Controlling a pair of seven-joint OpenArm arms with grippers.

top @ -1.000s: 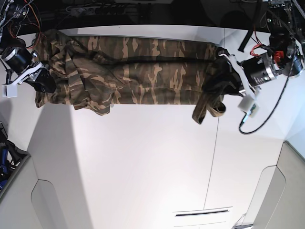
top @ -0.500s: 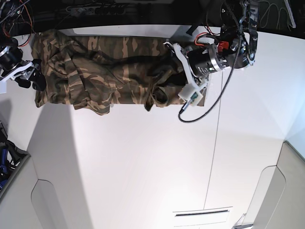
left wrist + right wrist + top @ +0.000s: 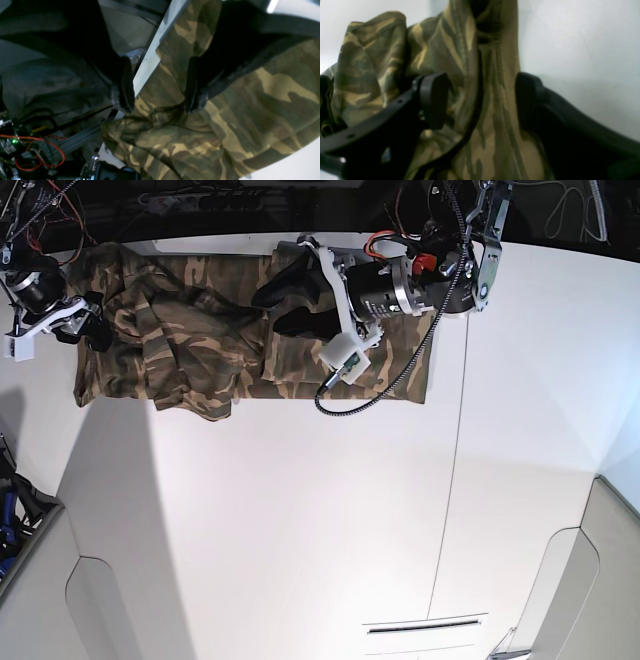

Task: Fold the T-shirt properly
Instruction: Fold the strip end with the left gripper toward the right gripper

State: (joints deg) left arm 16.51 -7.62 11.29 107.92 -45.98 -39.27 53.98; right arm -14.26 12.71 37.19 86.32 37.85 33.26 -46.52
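T-shirt point(image 3: 205, 350) lies along the far side of the counter point(image 3: 300, 520), long axis left-right. Left claw point(image 3: 157, 107) — released, fingers apart, over the shirt's folded-in part. Right claw point(image 3: 477, 100) — spread open at the shirt's opposite end, so it's the nearer one. Probably next: right claw pinches that end, folds it inward.
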